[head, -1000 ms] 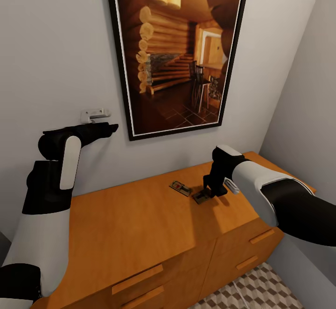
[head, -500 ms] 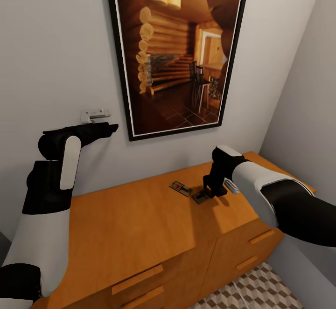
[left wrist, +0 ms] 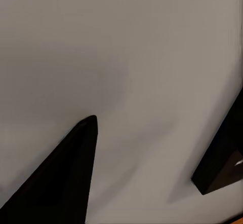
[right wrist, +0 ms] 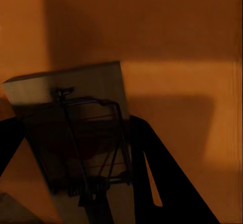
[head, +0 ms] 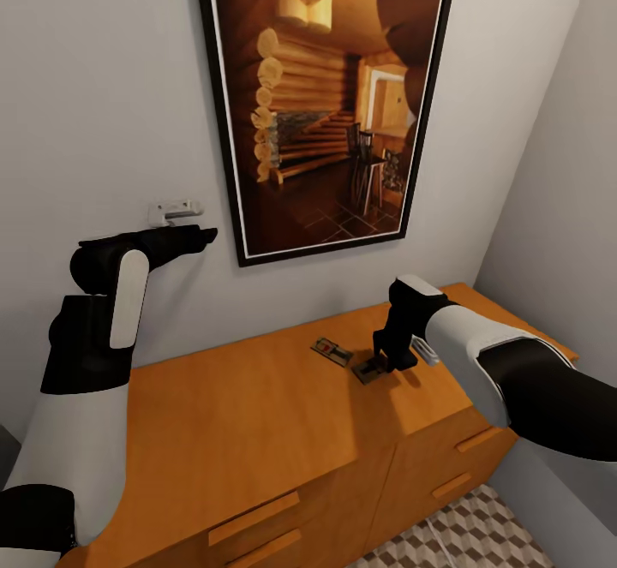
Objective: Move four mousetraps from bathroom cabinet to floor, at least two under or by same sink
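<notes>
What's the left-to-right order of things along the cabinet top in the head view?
Bare cabinet top → free mousetrap → mousetrap under the gripper → right gripper.

home interior | framed picture [head: 330, 97] | wooden cabinet [head: 283, 431] | tiled floor [head: 463, 534]

A: What colours do you see on the cabinet [head: 257, 414]?
B: You're looking at orange-brown wood, two dark brown mousetraps [head: 331, 350] on it, and a cube-patterned brown, beige and white floor [head: 454, 538] below.
</notes>
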Robot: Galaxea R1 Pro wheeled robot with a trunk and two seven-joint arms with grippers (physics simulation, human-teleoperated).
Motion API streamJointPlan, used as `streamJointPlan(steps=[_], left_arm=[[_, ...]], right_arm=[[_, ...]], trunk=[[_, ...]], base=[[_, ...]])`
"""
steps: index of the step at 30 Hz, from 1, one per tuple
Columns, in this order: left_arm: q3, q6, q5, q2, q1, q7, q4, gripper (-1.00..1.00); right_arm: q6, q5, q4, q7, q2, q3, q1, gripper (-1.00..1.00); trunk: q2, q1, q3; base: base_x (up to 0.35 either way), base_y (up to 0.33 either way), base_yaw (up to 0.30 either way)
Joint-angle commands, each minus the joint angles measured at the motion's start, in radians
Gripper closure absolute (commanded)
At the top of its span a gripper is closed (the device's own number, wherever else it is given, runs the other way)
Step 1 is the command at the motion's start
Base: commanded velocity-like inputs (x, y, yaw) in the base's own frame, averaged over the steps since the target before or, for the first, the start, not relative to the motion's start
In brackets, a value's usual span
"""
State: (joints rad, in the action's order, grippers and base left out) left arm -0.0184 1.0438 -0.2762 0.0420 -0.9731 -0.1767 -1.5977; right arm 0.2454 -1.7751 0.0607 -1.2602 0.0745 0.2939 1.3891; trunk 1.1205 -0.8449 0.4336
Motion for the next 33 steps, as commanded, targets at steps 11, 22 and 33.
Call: streamJointPlan(steps=[11,22,33], left_arm=[[-0.002,0.003,-0.001,0.001,-0.001,-0.010,-0.001,-1.00],[-0.002,0.003,-0.001,0.001,-0.001,-0.010,-0.001,-1.00],[-0.002,0.003,-0.001,0.001,-0.001,-0.010,-0.001,-1.00]], right_arm=[[0.006,-0.006,0.003,-0.004,-0.001,0.009,0.001,1.00],[0.006,-0.003,0.007,-0.005,0.000,0.015,0.001,1.00],[0.007,-0.003,0.010,-0.026,0.001,0.018,0.002,1.00]], trunk=[[-0.077,0.042,-0.033],[-0.154,0.084,-0.068],[-0.231,0.127,-0.102]], base=[[0.000,0.000,0.000],[0.000,0.000,0.000],[0.000,0.000,0.000]])
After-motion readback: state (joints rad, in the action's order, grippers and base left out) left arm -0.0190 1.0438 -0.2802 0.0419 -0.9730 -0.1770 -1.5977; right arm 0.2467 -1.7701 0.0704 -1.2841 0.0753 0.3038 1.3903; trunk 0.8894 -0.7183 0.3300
